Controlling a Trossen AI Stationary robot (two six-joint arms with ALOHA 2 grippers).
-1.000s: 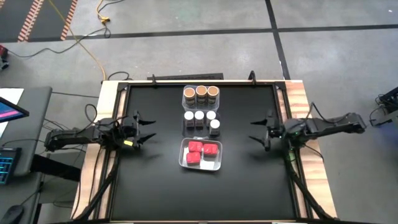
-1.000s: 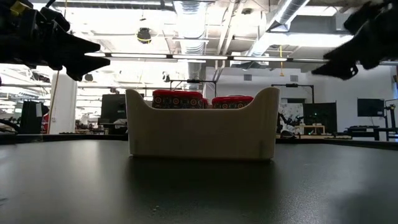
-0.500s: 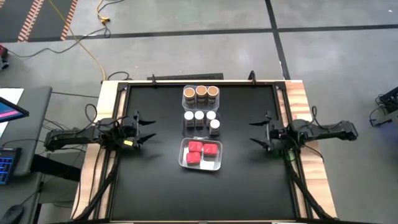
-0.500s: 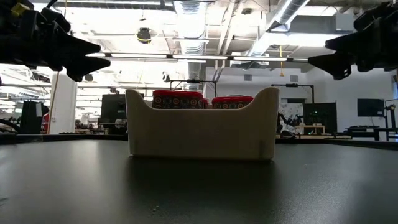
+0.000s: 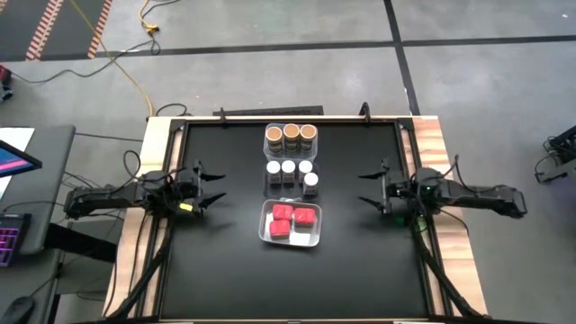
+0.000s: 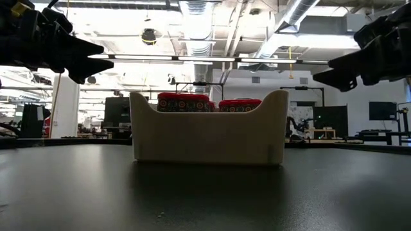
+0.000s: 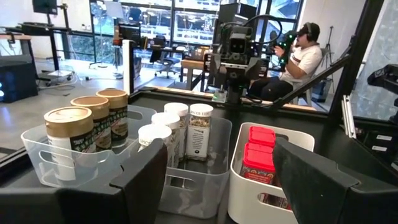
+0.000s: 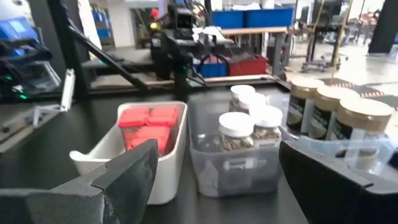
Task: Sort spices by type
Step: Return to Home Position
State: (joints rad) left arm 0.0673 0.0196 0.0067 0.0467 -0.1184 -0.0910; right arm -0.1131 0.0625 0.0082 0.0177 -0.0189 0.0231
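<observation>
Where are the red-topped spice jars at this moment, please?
In the high view, the red-topped jars sit in the white bin at mid-table, next to the white-topped jars.

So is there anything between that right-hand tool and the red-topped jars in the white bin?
Nothing visible on the table between them. The right tool, open, hangs near the table's right edge; the red-topped jars sit inside the white bin, so only the bin's own wall faces it. The left tool hangs opposite.
</observation>
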